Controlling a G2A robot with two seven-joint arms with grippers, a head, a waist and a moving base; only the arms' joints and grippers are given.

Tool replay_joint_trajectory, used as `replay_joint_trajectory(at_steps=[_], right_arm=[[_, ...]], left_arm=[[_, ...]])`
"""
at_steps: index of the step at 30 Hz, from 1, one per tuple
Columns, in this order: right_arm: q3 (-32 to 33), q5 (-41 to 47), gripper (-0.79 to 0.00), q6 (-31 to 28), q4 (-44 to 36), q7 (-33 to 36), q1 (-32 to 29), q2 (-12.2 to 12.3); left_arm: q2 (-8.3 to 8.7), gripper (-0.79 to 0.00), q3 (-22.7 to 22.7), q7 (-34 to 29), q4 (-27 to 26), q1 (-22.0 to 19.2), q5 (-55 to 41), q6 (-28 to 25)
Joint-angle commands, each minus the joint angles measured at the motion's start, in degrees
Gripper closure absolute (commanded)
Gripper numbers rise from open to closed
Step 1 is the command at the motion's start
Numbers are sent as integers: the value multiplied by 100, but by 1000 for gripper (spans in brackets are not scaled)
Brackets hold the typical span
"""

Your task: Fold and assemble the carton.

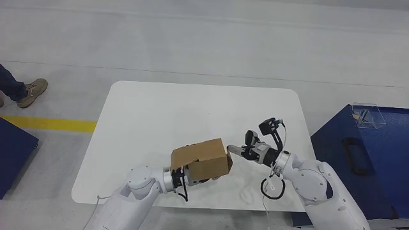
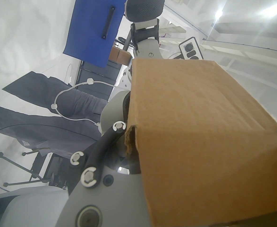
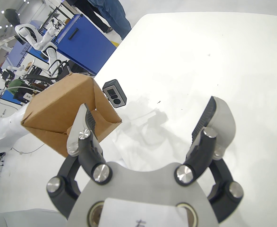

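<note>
The carton (image 1: 201, 160) is off the white table (image 1: 192, 102), above its near edge, tilted with 1 corner pointing up. The left gripper (image 1: 180, 180) carries it from below and behind. In the left wrist view the brown cardboard (image 2: 199, 131) hides the fingertips, and 1 dark finger link (image 2: 105, 142) runs up to a torn lower corner, so the grip reads as clamped on a carton wall. The right gripper (image 3: 149, 106) is just beside the carton's right-hand end, with its 2 ribbed pads spread wide and nothing between them. In the right wrist view 1 pad (image 3: 87, 116) overlaps the carton's open end (image 3: 58, 114), where a folded flap shows inside. Whether that pad touches the cardboard cannot be told. The other pad (image 3: 209, 112) is over bare tabletop (image 3: 199, 48). To the robot's right, close beside the table, a blue cabinet (image 1: 364, 160) has a clear plastic tray (image 1: 365, 115) on top.
</note>
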Motion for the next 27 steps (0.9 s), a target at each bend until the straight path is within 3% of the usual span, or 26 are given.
replay_joint_trajectory(at_steps=[1,27], right_arm=[[56,56,-785,10,38,-25,3,4],[38,176,-785,-263,17,180,-146,39]], left_arm=[[-2,0,-12,-32,15,-6,-62,6],[-13,0,29,37,58,-10,-58,-27]])
